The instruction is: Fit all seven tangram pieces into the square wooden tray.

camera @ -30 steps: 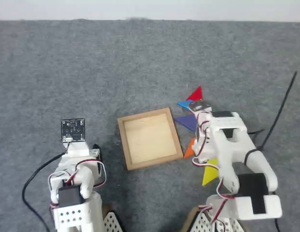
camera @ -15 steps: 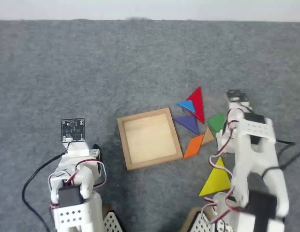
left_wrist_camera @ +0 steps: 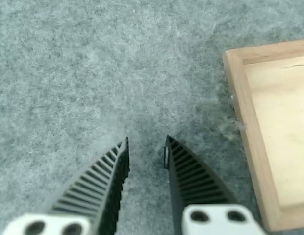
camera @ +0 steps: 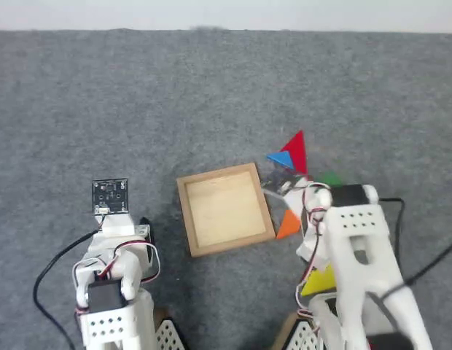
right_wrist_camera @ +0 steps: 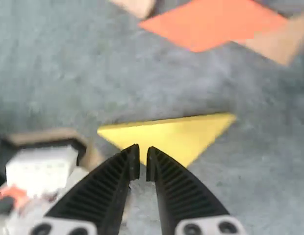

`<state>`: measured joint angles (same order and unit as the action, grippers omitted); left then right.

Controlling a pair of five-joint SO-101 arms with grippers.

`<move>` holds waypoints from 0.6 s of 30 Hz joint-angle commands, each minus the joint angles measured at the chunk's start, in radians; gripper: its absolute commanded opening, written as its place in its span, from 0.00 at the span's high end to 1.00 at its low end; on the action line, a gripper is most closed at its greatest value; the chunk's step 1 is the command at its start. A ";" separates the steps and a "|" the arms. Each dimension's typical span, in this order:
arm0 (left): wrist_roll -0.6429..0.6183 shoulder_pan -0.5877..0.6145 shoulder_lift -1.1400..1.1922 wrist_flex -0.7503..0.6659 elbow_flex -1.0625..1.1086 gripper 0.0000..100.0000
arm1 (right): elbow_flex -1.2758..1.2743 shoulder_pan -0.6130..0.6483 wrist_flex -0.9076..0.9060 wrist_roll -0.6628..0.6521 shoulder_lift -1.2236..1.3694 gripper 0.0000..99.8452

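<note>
The square wooden tray [camera: 224,208] lies empty mid-table; its rim [left_wrist_camera: 239,93] is off to one side of my left gripper [left_wrist_camera: 146,146], which is open over bare felt. To the right of the tray lie the red triangle [camera: 295,149], blue triangle [camera: 279,158], a purple piece [camera: 275,180], a green piece [camera: 330,177], the orange parallelogram [camera: 288,224] and the yellow triangle [camera: 318,281]. The right arm [camera: 353,240] covers part of this group. My right gripper [right_wrist_camera: 142,151] is shut and empty, its tips at the edge of the yellow triangle [right_wrist_camera: 176,134]. Beyond it are the orange parallelogram [right_wrist_camera: 215,22] and a tan piece [right_wrist_camera: 284,44].
Grey felt [camera: 138,95] covers the whole table, with wide free room behind and to the left of the tray. The left arm [camera: 113,255] sits folded near the front edge. A white arm base [right_wrist_camera: 39,166] lies close to the right gripper.
The right arm swung out to the right, then back left over the pieces beside the tray. The yellow triangle has shifted and turned; the other pieces and the left arm have stayed in place.
</note>
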<state>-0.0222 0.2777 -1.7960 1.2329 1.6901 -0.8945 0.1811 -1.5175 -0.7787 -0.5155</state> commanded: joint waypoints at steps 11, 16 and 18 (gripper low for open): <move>0.005 0.006 -0.009 0.003 -0.005 0.89 | 0.143 -0.229 0.291 -0.052 0.529 0.97; 0.005 0.006 -0.009 0.003 -0.005 0.89 | 0.276 -0.363 0.338 -0.046 0.601 0.97; 0.005 0.006 -0.009 0.003 -0.005 0.89 | 0.333 -0.410 0.355 -0.015 0.619 0.97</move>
<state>-0.0222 0.2777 -1.7960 1.2329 1.6901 -0.6536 -0.1442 -1.2459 -0.8216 0.0506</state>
